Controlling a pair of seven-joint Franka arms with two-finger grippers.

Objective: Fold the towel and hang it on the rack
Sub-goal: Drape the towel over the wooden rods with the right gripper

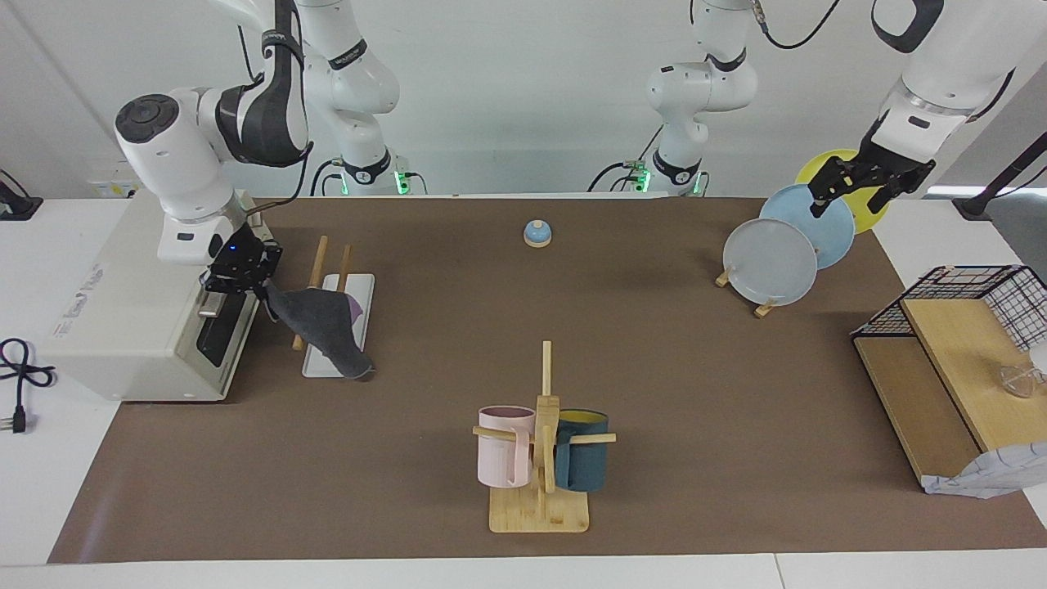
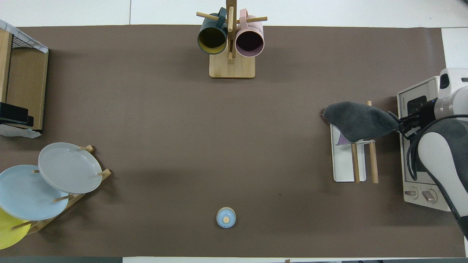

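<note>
Mostly done: towel on rack

Grey towel (image 1: 323, 323) looks folded, draped over the rack (image 1: 320, 252), left part of the facing frame, right arm's end of the desk (image 1: 654, 368). Right gripper (image 1: 245, 278) is at its corner; the jaws grip it. Left gripper (image 1: 855, 190) waits with jaws apart, empty, over the plates (image 1: 769, 262). Remaining: let go, pull away.

Two glossy white robot arms with dark grey joint bands, black cables, green-lit bases, and black two-finger hands: right hand (image 1: 242, 274), left hand (image 1: 863, 182).

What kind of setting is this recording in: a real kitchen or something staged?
Most likely a lab bench staged as a kitchen: two arms bolted at a table under a brown mat, with a toaster oven, a mug tree and a plate stand spread out as props against bare white walls.
</note>
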